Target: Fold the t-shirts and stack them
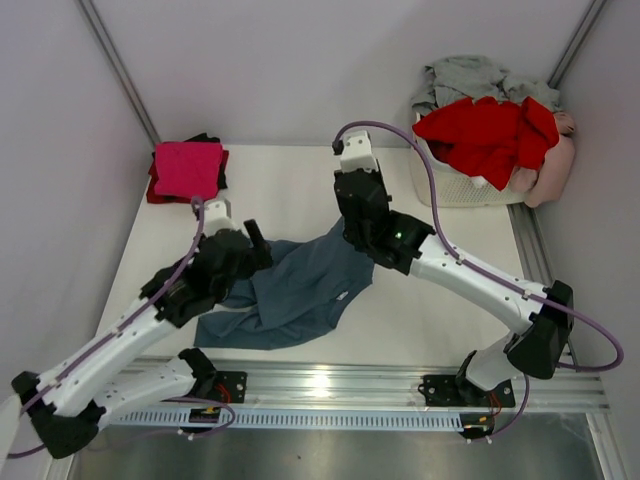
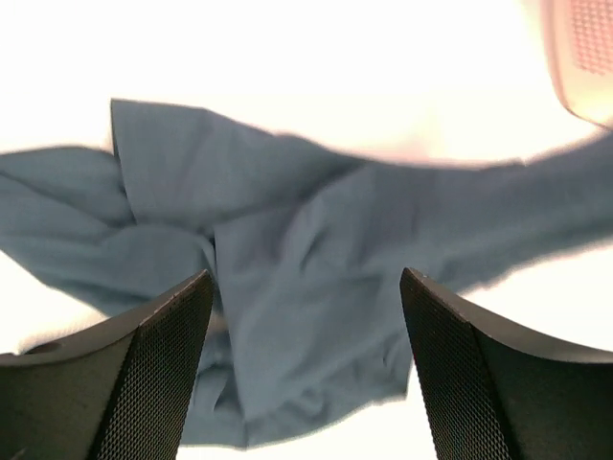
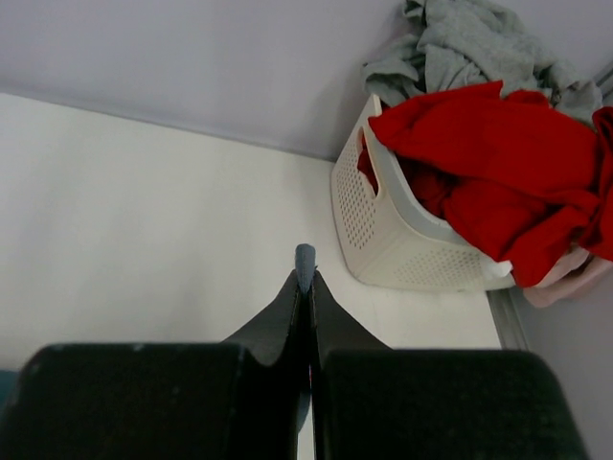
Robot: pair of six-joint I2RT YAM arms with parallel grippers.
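Observation:
A slate blue-grey t-shirt lies crumpled on the white table between my arms, its upper right part pulled up. My right gripper is shut on that raised part. In the right wrist view a small tip of blue cloth pokes out between the closed fingertips of the right gripper. My left gripper hangs open over the shirt's left side. Seen from the left wrist, the gripper has wide-apart jaws with nothing in them, above the wrinkled blue shirt.
A folded stack with a magenta shirt on top sits at the far left corner. A white basket at the far right holds red, grey and pale pink shirts. Walls close in the table.

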